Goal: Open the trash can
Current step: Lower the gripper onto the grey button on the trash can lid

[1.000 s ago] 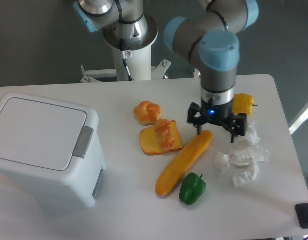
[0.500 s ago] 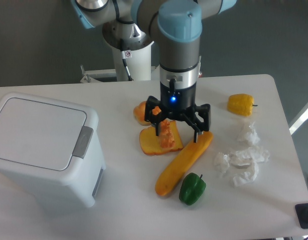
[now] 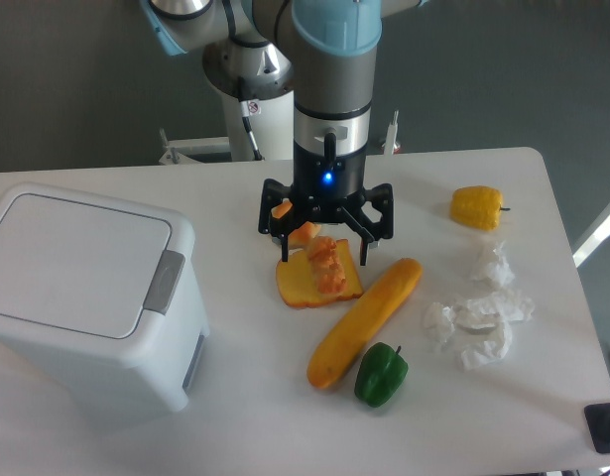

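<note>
At the left edge of the white tabletop (image 3: 235, 416) stands the trash can (image 3: 86, 297), a large white boxy bin. Its flat lid is down, and the grey latch tab (image 3: 166, 282) sits at the lid's right side. The claw (image 3: 325, 238) hangs over the middle of the tabletop, well apart from the trash can, pointing downward with its dark fingers spread and nothing between them. A blue indicator light shows on the wrist above it. Directly below the claw lie a bread roll (image 3: 298, 228), partly hidden by the fingers, and a toast slice (image 3: 317, 279) with an orange topping. To the right lie a long yellow squash (image 3: 365, 322), a green bell pepper (image 3: 382, 375), crumpled white paper (image 3: 480, 319) and a yellow pepper (image 3: 478, 206) near the far right edge.
</note>
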You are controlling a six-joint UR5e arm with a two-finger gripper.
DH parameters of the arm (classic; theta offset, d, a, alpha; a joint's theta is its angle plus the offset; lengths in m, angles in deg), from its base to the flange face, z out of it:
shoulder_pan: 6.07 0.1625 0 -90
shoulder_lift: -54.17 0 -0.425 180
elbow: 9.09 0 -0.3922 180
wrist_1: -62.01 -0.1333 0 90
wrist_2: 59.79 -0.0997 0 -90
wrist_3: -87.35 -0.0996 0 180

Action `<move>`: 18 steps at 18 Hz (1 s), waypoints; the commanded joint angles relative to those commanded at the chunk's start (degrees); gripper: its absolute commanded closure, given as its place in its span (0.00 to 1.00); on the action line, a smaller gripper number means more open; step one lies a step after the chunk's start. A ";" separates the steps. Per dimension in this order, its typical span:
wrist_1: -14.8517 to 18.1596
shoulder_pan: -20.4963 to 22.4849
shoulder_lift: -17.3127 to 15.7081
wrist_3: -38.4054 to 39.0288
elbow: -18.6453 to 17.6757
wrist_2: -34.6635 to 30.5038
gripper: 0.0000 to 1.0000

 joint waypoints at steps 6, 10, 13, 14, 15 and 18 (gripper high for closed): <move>0.26 -0.53 0.61 3.95 2.02 0.26 0.00; -0.09 -1.23 0.88 5.62 2.37 1.67 0.00; -0.26 -2.19 3.15 10.53 5.17 2.64 0.00; -0.26 -2.89 4.03 12.11 6.32 2.64 0.00; -0.26 -3.34 4.30 13.09 6.68 2.64 0.00; -0.26 -4.13 4.22 13.71 6.59 3.69 0.00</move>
